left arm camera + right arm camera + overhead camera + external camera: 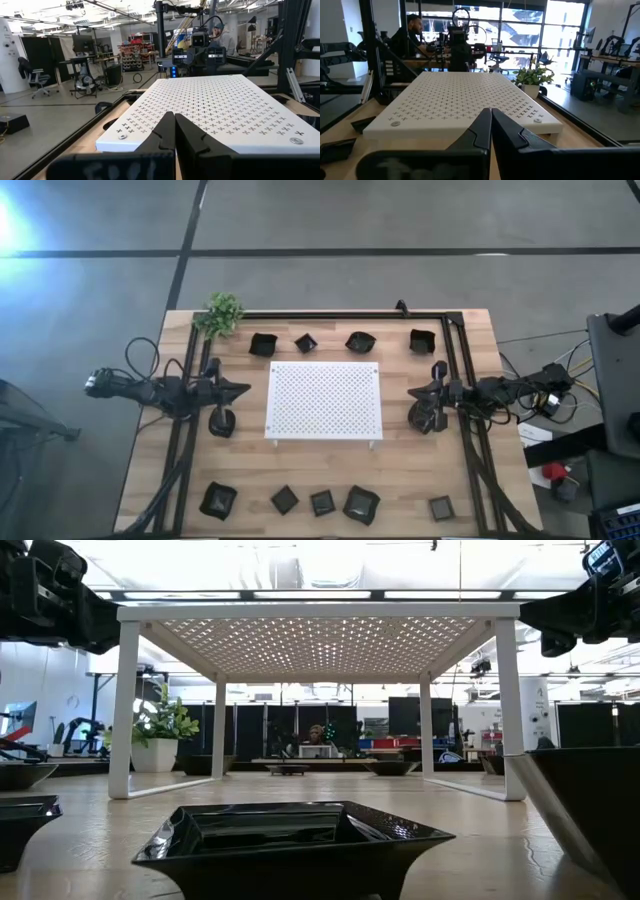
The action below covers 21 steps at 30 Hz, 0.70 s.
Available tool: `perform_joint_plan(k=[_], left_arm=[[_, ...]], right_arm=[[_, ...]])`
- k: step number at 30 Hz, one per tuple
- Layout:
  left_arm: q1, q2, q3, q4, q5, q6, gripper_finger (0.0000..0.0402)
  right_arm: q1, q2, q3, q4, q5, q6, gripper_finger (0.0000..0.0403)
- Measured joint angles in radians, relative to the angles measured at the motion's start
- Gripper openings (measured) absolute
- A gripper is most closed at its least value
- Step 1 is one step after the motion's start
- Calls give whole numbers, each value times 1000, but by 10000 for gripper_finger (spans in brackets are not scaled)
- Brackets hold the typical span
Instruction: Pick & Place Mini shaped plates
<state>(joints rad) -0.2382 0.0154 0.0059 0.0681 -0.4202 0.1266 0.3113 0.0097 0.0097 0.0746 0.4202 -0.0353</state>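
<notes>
High view: white perforated board (323, 402) sits mid-table on its legs, small green plant (221, 313) at the far-left corner, black frame rails (330, 315) around the work area. Mini shaped plates (361, 504) lie in 2 rows, four along the far edge and five along the near edge (all off the board, nothing on top of it). Left gripper (244, 390) and right gripper (414, 391) flank the board, both w/ fingers pressed together, holding nothing.

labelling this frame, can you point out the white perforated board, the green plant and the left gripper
white perforated board (323, 401): high view, middle of its top.
green plant (221, 313): high view, its leaves.
left gripper (243, 391): high view, shut fingertips.
</notes>
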Motion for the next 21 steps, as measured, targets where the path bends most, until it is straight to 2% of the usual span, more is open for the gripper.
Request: perform_joint_plan(k=[5, 13, 21], left_arm=[[0, 0, 0, 0, 0, 0, 0], [0, 0, 0, 0, 0, 0, 0], [0, 0, 0, 0, 0, 0, 0]], right_arm=[[0, 0, 0, 1, 0, 34, 8], [0, 0, 0, 10, 0, 182, 8], [0, 0, 0, 17, 0, 177, 8]])
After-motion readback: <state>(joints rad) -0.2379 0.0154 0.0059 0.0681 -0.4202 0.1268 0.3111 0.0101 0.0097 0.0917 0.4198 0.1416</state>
